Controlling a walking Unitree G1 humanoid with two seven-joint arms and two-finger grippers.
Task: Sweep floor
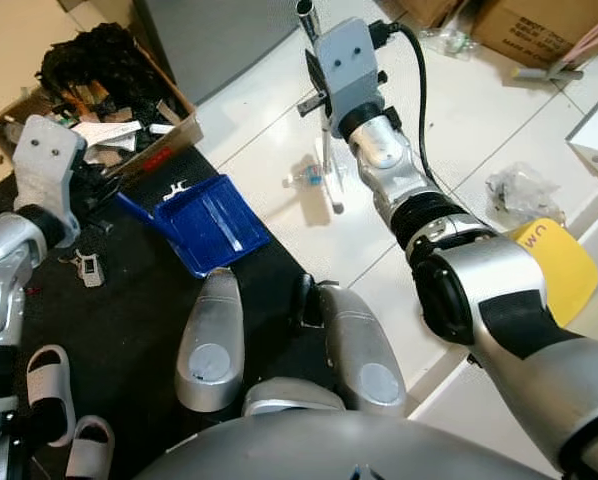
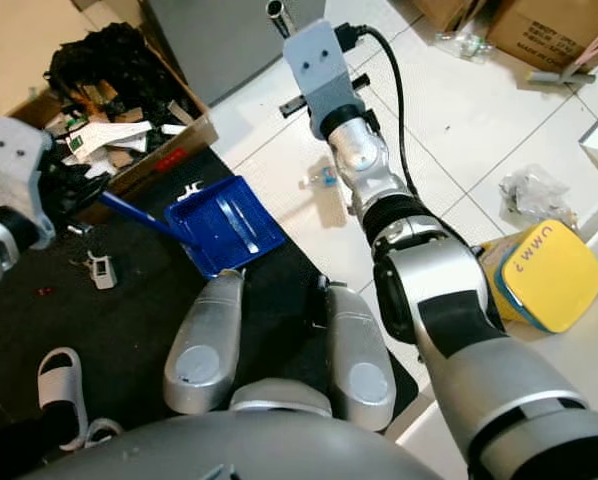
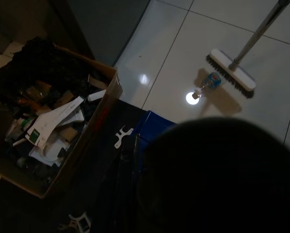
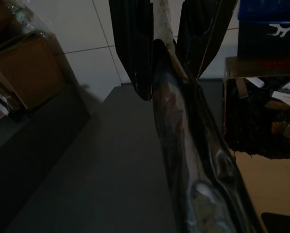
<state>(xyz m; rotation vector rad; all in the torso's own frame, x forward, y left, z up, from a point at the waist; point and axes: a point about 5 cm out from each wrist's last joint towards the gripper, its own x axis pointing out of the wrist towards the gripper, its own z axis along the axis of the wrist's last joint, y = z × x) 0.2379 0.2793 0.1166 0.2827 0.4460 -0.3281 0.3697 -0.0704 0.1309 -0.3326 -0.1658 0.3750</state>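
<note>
My right gripper (image 1: 315,72) is shut on the metal broom handle (image 4: 176,126), raised high over the white tiles. The pole runs down to the white brush head (image 3: 231,73), which hovers just above the floor. A small plastic bottle (image 1: 306,179) lies right beside the brush head. A blue dustpan (image 1: 211,222) sits tilted at the edge of the black mat (image 1: 129,330), its mouth toward the bottle. Its handle leads to my left gripper (image 1: 94,190), which appears shut on it. A dark blur covers much of the left wrist view.
An open cardboard box (image 1: 109,125) full of rubbish stands just behind the dustpan. White slippers (image 1: 49,385) lie on the mat at left. A yellow container (image 2: 549,275), a crumpled plastic bag (image 1: 519,190) and cardboard boxes (image 1: 539,30) sit to the right.
</note>
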